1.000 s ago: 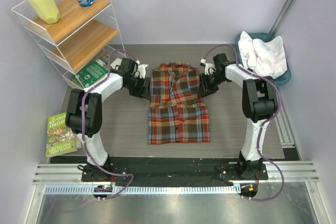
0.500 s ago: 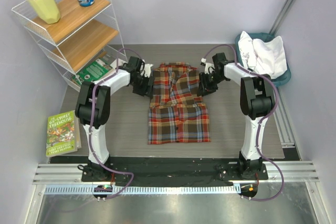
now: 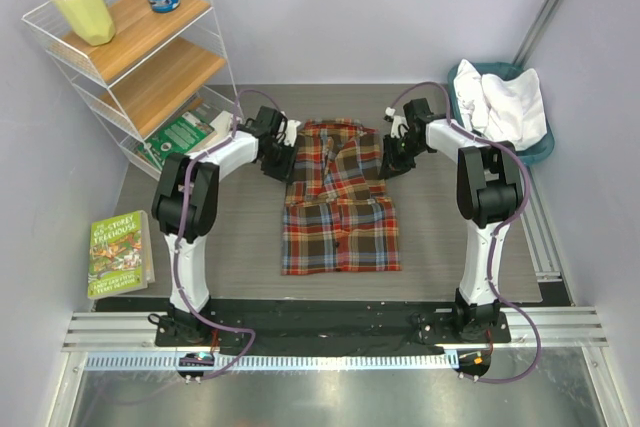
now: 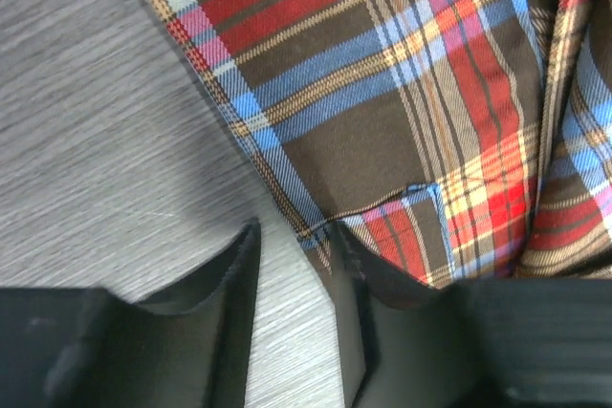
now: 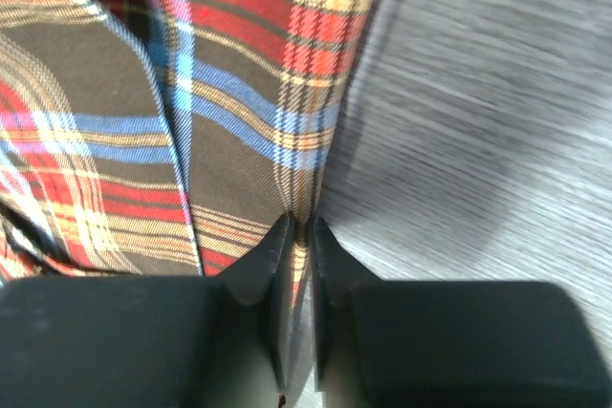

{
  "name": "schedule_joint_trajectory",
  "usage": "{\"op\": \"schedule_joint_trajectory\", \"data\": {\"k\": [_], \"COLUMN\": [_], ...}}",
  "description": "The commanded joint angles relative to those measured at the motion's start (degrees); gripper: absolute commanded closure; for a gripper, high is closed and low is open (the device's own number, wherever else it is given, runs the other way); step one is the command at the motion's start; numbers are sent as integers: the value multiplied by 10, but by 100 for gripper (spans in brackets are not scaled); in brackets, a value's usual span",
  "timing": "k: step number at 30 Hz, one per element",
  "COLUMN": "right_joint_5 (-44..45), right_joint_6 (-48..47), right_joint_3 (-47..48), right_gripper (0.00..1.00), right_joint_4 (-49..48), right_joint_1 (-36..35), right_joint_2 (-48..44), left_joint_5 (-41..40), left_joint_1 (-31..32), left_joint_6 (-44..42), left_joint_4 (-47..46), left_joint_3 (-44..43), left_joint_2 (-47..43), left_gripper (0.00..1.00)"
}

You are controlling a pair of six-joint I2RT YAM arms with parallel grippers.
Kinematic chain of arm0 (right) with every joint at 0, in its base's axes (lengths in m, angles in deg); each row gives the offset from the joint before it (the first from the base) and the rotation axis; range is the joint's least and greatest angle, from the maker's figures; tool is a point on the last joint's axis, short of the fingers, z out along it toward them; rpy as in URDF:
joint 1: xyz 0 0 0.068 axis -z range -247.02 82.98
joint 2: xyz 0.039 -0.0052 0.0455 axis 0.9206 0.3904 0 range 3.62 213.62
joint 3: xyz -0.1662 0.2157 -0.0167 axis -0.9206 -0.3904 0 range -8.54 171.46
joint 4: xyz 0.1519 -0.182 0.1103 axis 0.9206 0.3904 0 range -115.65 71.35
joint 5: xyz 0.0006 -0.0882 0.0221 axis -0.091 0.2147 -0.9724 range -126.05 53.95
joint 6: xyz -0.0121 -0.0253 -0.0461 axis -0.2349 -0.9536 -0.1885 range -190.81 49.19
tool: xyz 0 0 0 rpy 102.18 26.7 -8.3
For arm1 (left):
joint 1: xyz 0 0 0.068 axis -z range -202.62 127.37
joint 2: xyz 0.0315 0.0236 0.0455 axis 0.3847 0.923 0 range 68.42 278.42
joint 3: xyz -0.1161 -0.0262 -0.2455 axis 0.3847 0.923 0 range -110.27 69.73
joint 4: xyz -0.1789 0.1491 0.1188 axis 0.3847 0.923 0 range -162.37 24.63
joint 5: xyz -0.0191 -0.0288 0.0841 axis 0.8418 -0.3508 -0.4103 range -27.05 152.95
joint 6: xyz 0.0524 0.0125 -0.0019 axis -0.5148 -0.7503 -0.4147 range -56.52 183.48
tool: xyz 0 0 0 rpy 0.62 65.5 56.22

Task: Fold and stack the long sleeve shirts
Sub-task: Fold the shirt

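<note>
While the bench [image 3: 450, 237] looks the same as it did 1 second ago, the arms over it do not, so I start with the cloth. The plaid shirt [image 3: 340, 217] lies flat in the middle of the bench, collar at the far end, its sides already turned in so that it reads as a narrow panel widening toward the near hem; it has not shifted. The white shirt [image 3: 505, 102] sits bunched in the teal basket [image 3: 536, 151] at the far right, untouched. The biggest change is the left arm [image 3: 235, 147]: it has swung in from further left and now ends against the shirt's far left edge, opposite the right arm [image 3: 445, 137], which has only crept a little further along the far right edge. In the left wrist view the left fingers [image 4: 234, 274] are spread apart, 1 on bare bench and 1 on the plaid, with the cloth's edge running between them, so nothing is gripped there yet. In the right wrist view the right fingers [image 5: 263, 260] are pressed almost together with the shirt's right edge pinched between the tips. I judge that the 2 arms are setting up a matched hold on the side edges, probably to bring the collar end toward the hem. The left side must close first, or a 1-sided lift could skew the fold.
</note>
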Motion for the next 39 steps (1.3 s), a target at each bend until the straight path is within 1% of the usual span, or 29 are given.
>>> {"op": "schedule_joint_trajectory", "data": {"k": [1,2,3,4,9,15,17,18,19,20,21,22,23,25,27,31,36,39], "right_joint_5": [39,42,49,54,82,64,46,42,35,23,21,21,21,21,16,23,35,41], "right_joint_6": [0,-5,-12,-17,-48,-49,-57,-56,-56,-56,-52,-49,-45,-38,-28,-15,-5,-4], "right_joint_3": [19,20,20,21,20,19,18,22,28,42,47,53,60,71,85,108,130,141], "right_gripper": [89,92,99,99,99,99,99,96,91,79,74,70,65,62,61,62,62,64], "right_joint_4": [-15,-13,-9,-7,1,13,15,17,22,30,37,41,41,41,41,48,46,44], "right_joint_1": [-3,-2,-1,2,16,16,15,16,16,16,16,16,16,18,19,12,9,8], "right_joint_2": [-1,-3,-6,-9,-5,4,-2,-2,-1,1,1,-1,-6,-10,-10,8,39,59], "left_joint_5": [-32,-38,-40,-44,-56,-52,-34,-31,-25,-2,1,14,29,31,19,-5,-29,-38], "left_joint_1": [3,1,-1,-7,-19,-20,-21,-21,-21,-21,-19,-20,-20,-14,-3,1,2,4], "left_joint_6": [0,0,1,3,-1,-5,-10,-10,-7,-5,4,10,13,22,24,32,35,33], "left_joint_4": [0,1,4,9,12,14,11,7,1,-4,-10,-12,-14,-18,-23,-19,-5,0], "left_joint_3": [-18,-18,-17,-17,-13,-17,-17,-14,-12,-10,-11,-11,-13,-20,-27,-47,-76,-83], "left_joint_2": [20,22,23,23,22,23,16,13,9,2,1,-2,-4,-8,-6,16,45,53], "left_gripper": [74,84,89,100,100,100,100,100,96,89,81,66,61,52,49,48,48,51]}}
